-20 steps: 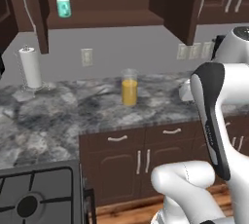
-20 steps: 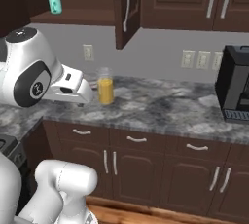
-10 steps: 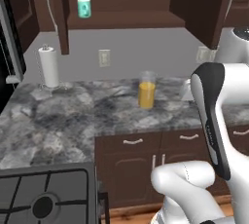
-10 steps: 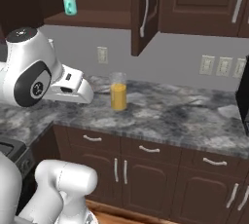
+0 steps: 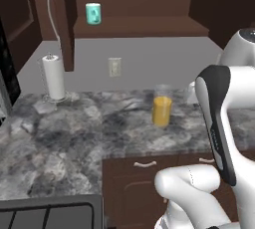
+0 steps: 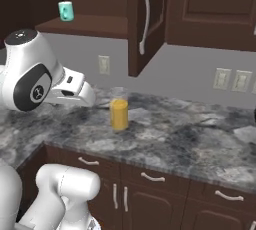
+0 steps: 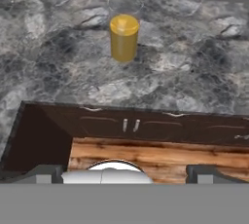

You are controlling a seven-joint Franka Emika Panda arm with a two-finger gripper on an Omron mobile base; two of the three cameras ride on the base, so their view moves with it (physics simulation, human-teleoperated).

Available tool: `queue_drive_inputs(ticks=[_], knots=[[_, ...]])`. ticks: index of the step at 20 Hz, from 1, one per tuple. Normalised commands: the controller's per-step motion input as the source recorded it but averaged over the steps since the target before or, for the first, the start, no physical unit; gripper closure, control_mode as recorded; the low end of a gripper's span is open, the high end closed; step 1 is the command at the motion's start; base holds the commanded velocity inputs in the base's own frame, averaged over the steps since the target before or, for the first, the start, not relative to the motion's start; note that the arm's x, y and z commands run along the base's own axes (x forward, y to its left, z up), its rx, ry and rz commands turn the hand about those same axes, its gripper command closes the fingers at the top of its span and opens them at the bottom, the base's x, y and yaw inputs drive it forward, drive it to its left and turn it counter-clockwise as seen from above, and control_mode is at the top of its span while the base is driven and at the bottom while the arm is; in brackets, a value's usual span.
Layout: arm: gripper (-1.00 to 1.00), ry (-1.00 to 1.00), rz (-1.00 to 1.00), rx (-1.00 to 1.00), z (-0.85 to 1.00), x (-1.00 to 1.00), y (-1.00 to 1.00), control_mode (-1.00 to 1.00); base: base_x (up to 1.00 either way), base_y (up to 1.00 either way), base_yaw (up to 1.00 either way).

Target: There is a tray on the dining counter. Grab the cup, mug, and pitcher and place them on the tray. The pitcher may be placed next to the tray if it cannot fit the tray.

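Since a second ago the base has driven along, so the pitcher sits more squarely ahead on the marbled counter, upright and well back from the front edge. The step in hand looks like the approach to it; the teal mug waits on the open cabinet shelf. Next the arm must reach forward over the counter. The gripper hangs wide open, holding and touching nothing.

Orange-filled clear pitcher, teal mug, grey-black marbled counter.
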Motion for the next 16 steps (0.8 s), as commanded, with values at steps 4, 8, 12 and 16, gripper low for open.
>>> queue_drive_inputs(ticks=[4, 8, 12, 16], knots=[[-1.0, 0.0, 0.0, 0.0, 0.0, 0.0, 0.0, 1.0, 0.69, 0.01, 0.04], [-1.0, 0.0, 0.0, 0.0, 0.0, 0.0, 0.0, 1.0, 0.46, 0.17, 0.04], [-1.0, 0.0, 0.0, 0.0, 0.0, 0.0, 0.0, 1.0, 0.33, 0.29, 0.04], [-1.0, 0.0, 0.0, 0.0, 0.0, 0.0, 0.0, 1.0, 0.43, 0.37, 0.02]])
